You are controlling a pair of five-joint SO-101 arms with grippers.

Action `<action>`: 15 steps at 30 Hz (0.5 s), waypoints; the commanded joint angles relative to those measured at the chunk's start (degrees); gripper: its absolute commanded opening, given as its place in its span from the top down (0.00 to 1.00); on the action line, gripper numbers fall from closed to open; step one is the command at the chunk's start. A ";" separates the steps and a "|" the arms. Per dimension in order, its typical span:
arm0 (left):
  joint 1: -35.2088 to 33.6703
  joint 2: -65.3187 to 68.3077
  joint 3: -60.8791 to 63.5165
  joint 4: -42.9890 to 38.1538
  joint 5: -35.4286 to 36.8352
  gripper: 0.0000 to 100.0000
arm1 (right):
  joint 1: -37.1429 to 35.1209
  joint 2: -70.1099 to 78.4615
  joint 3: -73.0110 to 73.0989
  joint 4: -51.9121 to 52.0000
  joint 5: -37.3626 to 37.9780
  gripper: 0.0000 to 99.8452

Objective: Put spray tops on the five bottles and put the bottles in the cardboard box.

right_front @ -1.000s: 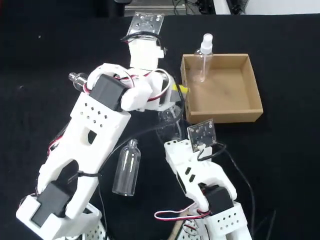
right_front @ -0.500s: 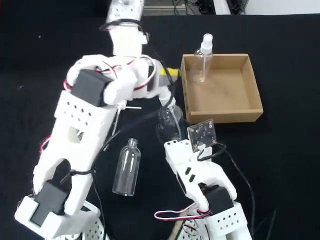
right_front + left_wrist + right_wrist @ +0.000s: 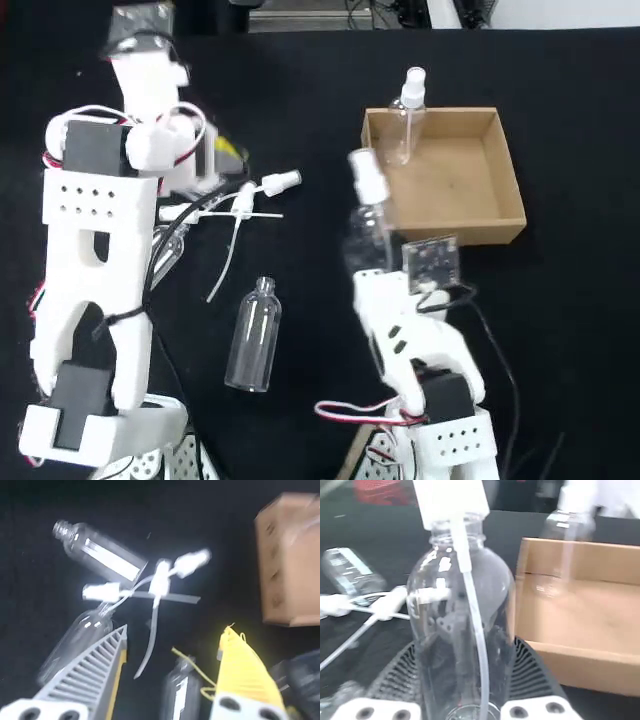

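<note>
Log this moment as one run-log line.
right gripper: shut on topped bottle beside cardboard box | left gripper: open near loose spray tops | in box: one finished bottle

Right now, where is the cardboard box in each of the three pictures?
High view: the cardboard box sits right of centre, a capped bottle standing inside.
Left wrist view: the box lies beyond the loose spray tops, its outer wall showing.
Right wrist view: the box is just behind the held bottle in the right tool.
Shared landmark: the loose spray tops.
</note>
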 commanded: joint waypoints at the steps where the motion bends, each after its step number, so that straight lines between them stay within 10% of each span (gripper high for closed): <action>1: -2.42 -0.26 10.42 -5.27 -6.77 0.72 | 6.33 -5.58 -4.97 -1.05 -0.09 0.99; 15: -6.02 -16.70 63.16 -50.11 0.44 0.72 | 24.18 -5.14 -14.81 -0.09 2.81 0.99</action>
